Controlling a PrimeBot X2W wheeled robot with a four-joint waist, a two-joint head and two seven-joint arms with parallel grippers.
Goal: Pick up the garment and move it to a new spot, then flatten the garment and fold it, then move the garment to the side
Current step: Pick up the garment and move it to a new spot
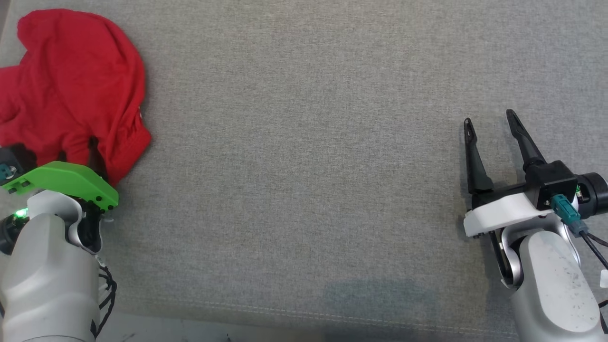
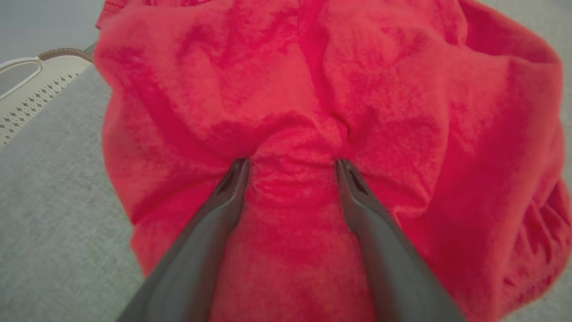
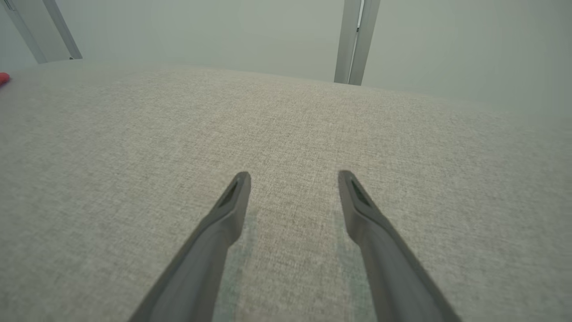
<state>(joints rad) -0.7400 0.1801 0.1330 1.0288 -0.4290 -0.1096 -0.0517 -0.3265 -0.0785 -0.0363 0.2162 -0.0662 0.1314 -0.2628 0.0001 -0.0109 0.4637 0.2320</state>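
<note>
Left gripper [image 2: 290, 165] on red garment [image 1: 71, 85]; right gripper [image 1: 489, 118] empty.
Left fingers spread, tips pressed into the crumpled cloth, a fold bunched between them, not pinched. Right fingers spread over bare grey fabric surface [image 1: 304, 166], well apart from the garment. Garment heaped at the surface's far left; pale perforated object [image 2: 27, 98] beyond.

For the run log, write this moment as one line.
stage: pickup, nothing gripped yet | left gripper: open, tips against crumpled red garment | right gripper: open, over grey fabric surface
</note>
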